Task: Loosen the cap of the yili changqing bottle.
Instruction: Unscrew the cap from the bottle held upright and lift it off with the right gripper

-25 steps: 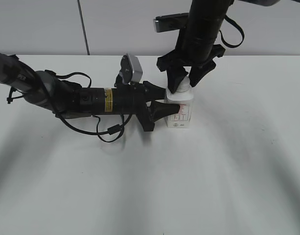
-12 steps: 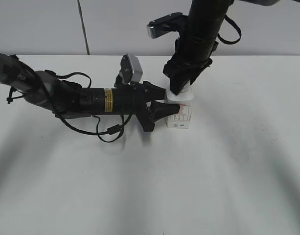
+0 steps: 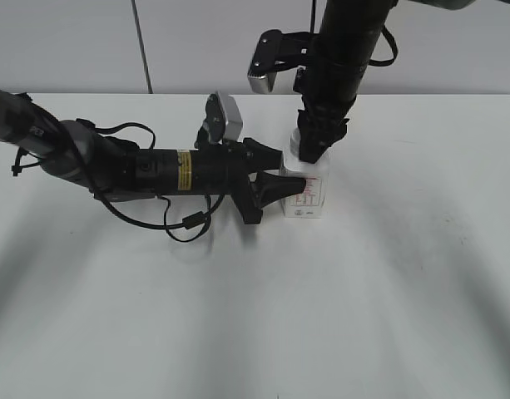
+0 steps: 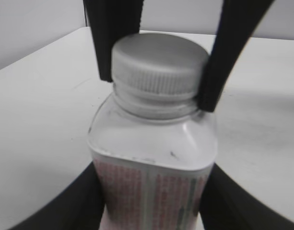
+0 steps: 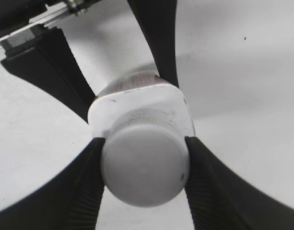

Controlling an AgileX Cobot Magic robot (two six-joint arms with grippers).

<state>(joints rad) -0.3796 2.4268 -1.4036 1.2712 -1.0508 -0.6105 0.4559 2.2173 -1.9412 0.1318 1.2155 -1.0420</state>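
Table (image 3: 388, 299) was white, nothing else on it besides the two arms and the bottle.

Left arm lay low along the table from the left. Left gripper (image 3: 281, 176) was clamped sideways on the body of the yili changqing bottle (image 3: 306, 196), one finger on each side of the label, holding it upright near the table's middle. Left wrist view showed its fingers (image 4: 79, 201) hugging the body just below the shoulder on both sides.

Right arm came down vertically from above. Right gripper (image 5: 144, 165) was closed onto the cap (image 5: 146, 170), ribbed fingers (image 5: 84, 187) pressed on opposite sides of the rim.

Cap (image 4: 160, 64) sat square on the neck, no visible gap or tilt, threads hidden.

Status, my read: grip phase done, bottle braced, cap pinched. Couldn't tell from these views whether the seal had broken. Twist, or more of it, probably remained.
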